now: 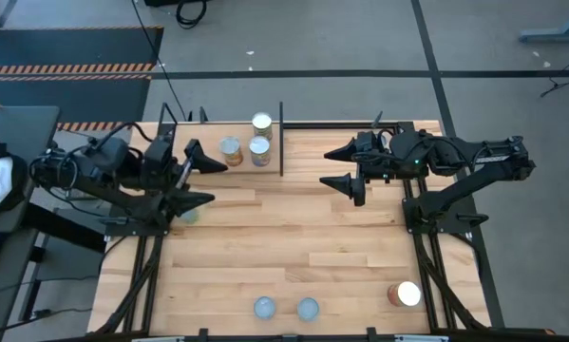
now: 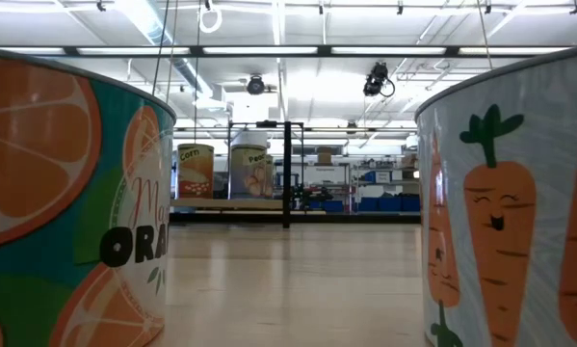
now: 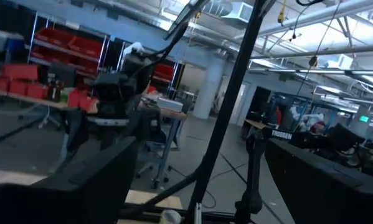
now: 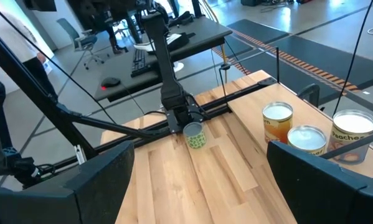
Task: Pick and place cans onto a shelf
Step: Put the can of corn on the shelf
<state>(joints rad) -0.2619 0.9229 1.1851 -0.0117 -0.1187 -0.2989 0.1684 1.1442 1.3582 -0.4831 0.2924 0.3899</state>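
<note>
Three cans (image 1: pixel 259 149) with shiny tops stand upright on the shelf (image 1: pixel 216 131), a light board in black rods at the table's far edge; the right wrist view shows these cans (image 4: pixel 307 140) too. Two pale-topped cans (image 1: pixel 264 307) and an orange-sided can (image 1: pixel 405 294) stand on the table near its front edge. A green can (image 1: pixel 189 217) stands on the tabletop under my left arm. My left gripper (image 1: pixel 200 179) hovers open just near of the shelf, and my right gripper (image 1: pixel 338 167) hovers open right of the shelf's black post (image 1: pixel 281 138). Neither holds anything.
In the low view, an orange-printed can (image 2: pixel 66 202) and a carrot-printed can (image 2: pixel 510 202) stand close at either side, with the shelf (image 2: pixel 230 204) far behind. Bare tabletop (image 1: pixel 293 237) lies between the arms. Black frame rods run along both table sides.
</note>
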